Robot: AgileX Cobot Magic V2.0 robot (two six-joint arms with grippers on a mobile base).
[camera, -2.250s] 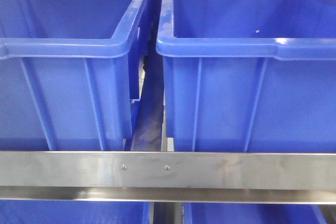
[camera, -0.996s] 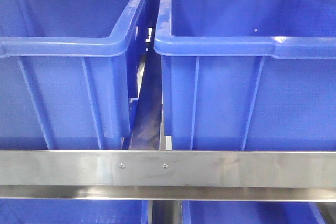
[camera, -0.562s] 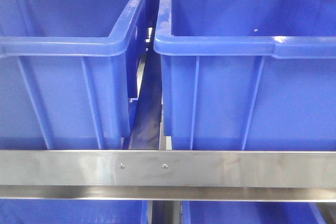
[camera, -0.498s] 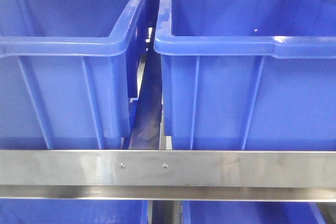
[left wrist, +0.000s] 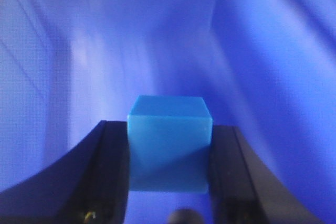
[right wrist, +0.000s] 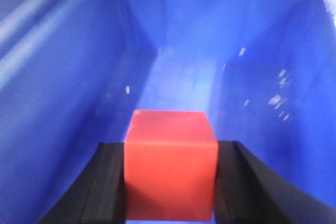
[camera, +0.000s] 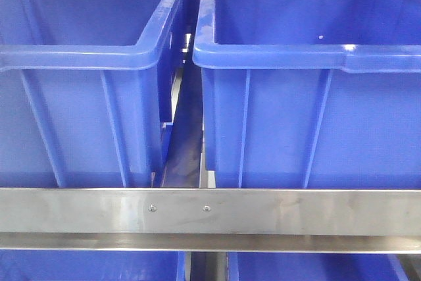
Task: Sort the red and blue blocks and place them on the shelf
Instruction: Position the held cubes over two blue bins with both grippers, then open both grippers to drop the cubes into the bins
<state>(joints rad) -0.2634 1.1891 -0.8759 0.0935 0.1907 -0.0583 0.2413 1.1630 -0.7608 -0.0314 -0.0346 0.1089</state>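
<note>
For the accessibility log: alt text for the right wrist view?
A red cube is clamped between the two black fingers of the right gripper, seen close up. Beyond it is the blurred inside of a blue plastic bin, with a few pale specks on its right wall.

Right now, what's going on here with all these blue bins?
The left gripper holds a blue block and the right gripper a red block, each above a blue bin. Neither is released yet. The front view shows two bins side by side on the shelf.
</note>
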